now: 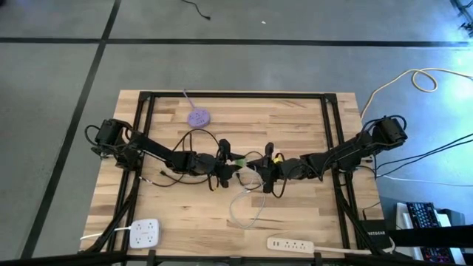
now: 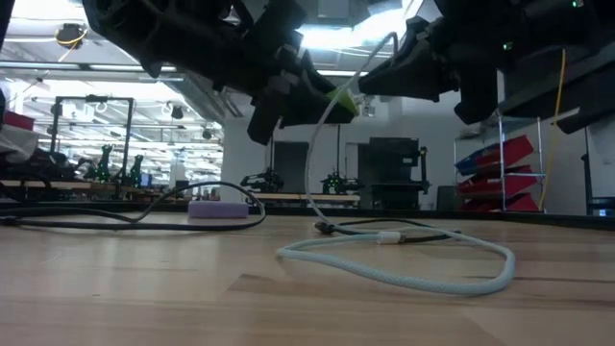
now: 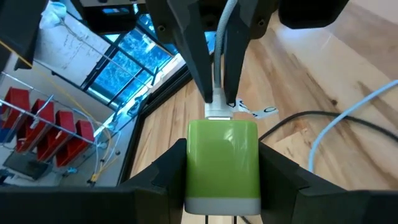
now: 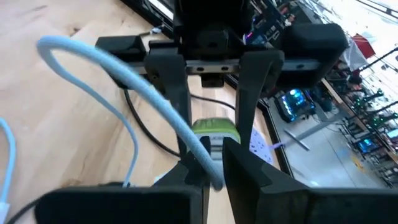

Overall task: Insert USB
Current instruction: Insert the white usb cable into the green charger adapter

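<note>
Lying nearest on the table (image 1: 295, 118), low view: pale cable (image 2: 404, 274) looping across the wood, one end rising toward the grippers. Sitting at the near edge, high view: white outlet block (image 1: 145, 233) at near left, white power strip (image 1: 290, 243) at near right.

Meeting above mid-table, both arms raised off the surface. Left gripper (image 3: 222, 163) clamping the green charger (image 3: 222, 155) by its sides, port end facing the right gripper. Right gripper (image 4: 209, 163) pinching tight on the USB plug (image 3: 217, 109), pale cable arching back from it. Plug tip touching the charger face at the port; how deep it is seated, cannot tell. Charger and plug hanging well above the wood, between the two wrists.

Resting farther back, toward the far left: purple disc (image 1: 198, 117) with a thin lead, dark cables trailing near it on the table.
</note>
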{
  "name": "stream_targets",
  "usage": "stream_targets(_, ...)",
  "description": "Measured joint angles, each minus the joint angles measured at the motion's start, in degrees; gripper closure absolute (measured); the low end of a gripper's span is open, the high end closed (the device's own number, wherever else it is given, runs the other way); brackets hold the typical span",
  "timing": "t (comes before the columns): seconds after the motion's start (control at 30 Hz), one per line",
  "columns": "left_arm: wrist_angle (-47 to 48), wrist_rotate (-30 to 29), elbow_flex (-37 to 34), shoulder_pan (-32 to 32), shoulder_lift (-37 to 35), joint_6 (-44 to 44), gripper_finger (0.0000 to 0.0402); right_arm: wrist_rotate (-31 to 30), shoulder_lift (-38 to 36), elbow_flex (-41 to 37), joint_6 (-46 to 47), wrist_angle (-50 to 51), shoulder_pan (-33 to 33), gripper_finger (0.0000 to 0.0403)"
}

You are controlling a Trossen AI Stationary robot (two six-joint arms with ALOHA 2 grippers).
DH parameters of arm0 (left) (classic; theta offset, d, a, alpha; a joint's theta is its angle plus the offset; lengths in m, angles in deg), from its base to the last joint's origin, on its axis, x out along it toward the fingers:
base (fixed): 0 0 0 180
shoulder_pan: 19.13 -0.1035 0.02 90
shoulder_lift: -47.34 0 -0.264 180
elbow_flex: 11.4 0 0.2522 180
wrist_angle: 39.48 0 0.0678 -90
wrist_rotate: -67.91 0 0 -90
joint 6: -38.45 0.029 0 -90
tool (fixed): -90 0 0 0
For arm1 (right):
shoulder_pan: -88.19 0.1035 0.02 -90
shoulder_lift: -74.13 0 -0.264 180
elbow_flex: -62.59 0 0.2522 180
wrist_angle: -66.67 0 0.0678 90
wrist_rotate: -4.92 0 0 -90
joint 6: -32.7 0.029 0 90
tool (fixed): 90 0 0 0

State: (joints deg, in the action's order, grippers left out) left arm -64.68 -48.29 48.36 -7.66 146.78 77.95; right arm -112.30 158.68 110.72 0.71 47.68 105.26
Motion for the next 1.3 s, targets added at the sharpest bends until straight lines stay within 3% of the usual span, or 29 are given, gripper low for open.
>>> stream_targets(0.13, 0.09, 0.16, 0.02, 0.12, -0.04, 0.41, 0.0278, 1.94, 0.00, 0.57, 0.01, 1.64, -0.01, 0.0379)
stream_targets(0.33, 0.16, -0.37, 0.02, 0.14, -0.04, 0.47, 0.0278, -0.24, 0.00, 0.66, -0.10, 2.47, -0.01, 0.0379)
stream_targets(0.67, -3.91, 1.41, -0.02, 0.81, -0.04, 1.98, 0.0278, 9.85, -0.07, 0.66, -3.43, -2.58, -1.73, 0.0399)
stream_targets(1.0, -6.69, -0.81, -0.01, 1.69, -0.11, 3.35, 0.0278, 11.33, -1.31, 0.61, -6.11, -6.69, -3.17, 0.0393)
stream_targets(1.3, -15.52, -1.51, -0.20, 3.88, -0.04, 8.17, 0.0278, 21.37, -1.49, 0.44, -5.65, -14.43, -5.19, 0.0393)
